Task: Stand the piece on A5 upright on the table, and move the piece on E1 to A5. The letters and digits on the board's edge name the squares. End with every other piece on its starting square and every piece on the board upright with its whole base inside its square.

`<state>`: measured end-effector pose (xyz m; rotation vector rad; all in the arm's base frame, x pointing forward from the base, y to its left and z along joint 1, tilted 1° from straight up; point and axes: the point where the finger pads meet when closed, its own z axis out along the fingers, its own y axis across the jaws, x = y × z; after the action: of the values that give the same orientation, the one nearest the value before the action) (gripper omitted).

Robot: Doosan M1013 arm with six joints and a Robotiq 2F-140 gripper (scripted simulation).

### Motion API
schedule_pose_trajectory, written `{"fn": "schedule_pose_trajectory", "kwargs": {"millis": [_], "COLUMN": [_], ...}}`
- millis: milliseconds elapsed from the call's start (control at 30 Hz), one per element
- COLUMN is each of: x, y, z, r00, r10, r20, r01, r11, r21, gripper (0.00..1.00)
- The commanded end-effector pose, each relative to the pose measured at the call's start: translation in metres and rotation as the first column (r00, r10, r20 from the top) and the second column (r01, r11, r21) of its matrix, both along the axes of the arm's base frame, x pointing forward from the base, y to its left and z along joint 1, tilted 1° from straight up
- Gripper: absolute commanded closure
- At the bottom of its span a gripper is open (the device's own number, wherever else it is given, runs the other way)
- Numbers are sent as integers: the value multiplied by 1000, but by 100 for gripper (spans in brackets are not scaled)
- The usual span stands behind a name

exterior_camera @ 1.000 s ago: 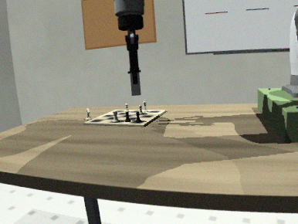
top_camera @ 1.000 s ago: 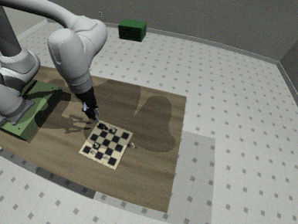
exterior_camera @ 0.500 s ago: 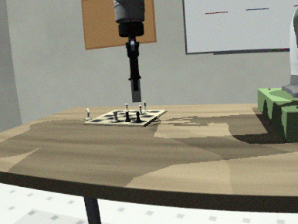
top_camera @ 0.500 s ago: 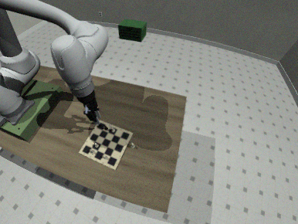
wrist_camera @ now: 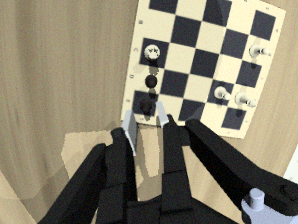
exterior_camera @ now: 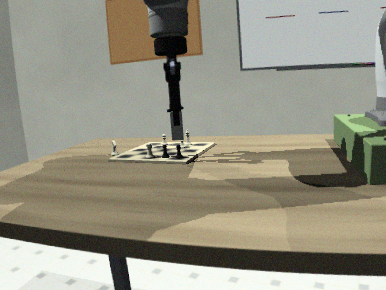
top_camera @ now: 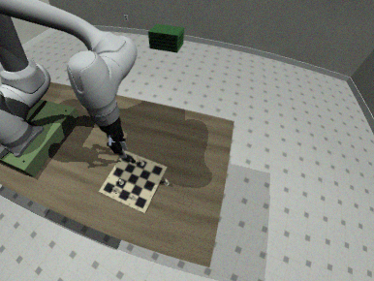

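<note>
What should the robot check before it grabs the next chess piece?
1. Fingers hold nothing, with a small gap between them: ok.
2. Piece off the board stands upright on the table: ok.
3. Pieces on the board stand upright, seen from the exterior view: ok.
4. Fingers are lined up over the E1 piece: cannot tell, the edge letters are too small.
5. Square A5 is free: cannot tell.
</note>
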<state>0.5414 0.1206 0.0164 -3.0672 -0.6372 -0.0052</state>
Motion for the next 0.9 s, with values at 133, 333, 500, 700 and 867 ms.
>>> {"fn": "schedule_pose_trajectory", "kwargs": {"millis": [133,333,500,700,867], "x": [0,0,0,0,0], "y": [0,0,0,0,0], "z": [-4,-6,-7,-7,-7], "r00": [1000,1000,1000,1000,1000], "r10": [0,0,0,0,0], "r20": [0,0,0,0,0], "r01": [0,0,0,0,0], "r11": [1000,1000,1000,1000,1000], "r21": [0,0,0,0,0], "gripper": [80,80,80,80,80]}}
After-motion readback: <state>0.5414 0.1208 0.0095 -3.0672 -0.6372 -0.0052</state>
